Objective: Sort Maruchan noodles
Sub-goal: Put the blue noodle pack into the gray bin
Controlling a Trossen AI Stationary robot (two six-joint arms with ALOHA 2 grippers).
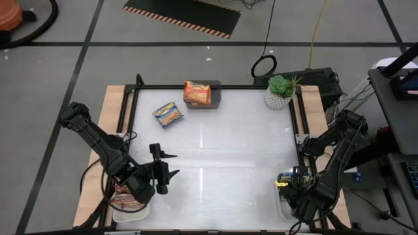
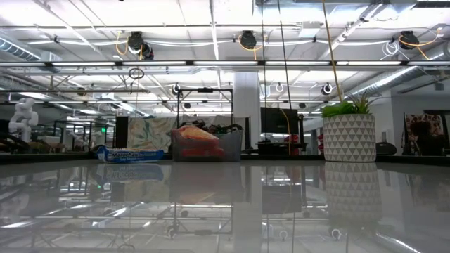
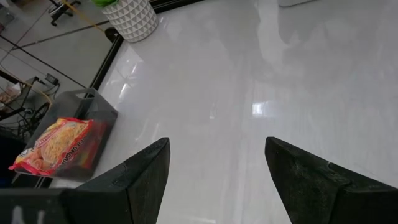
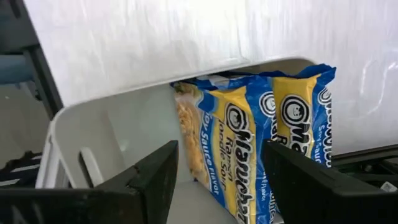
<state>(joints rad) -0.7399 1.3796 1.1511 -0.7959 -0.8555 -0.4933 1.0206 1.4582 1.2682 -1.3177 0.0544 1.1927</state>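
Note:
One blue-and-yellow Maruchan packet (image 1: 168, 114) lies flat on the table at the far left; it also shows in the low view (image 2: 130, 153). An orange packet (image 1: 196, 92) lies on top of the grey bin (image 1: 215, 98) at the far edge; it also shows in the left wrist view (image 3: 59, 146). Reddish packets (image 1: 124, 194) sit in a white tray (image 1: 134, 210) at the near left. Blue-and-yellow packets (image 4: 261, 143) stand on edge in a white tray (image 4: 93, 130) at the near right. My left gripper (image 1: 171, 164) is open and empty above the table, beside the left tray. My right gripper (image 4: 221, 171) is open and empty above the right tray (image 1: 282, 196).
A potted plant in a white patterned pot (image 1: 279, 93) stands at the table's far right corner, also seen in the low view (image 2: 349, 137). A black frame (image 1: 134, 88) borders the white table top. The middle of the table (image 1: 228, 150) is bare.

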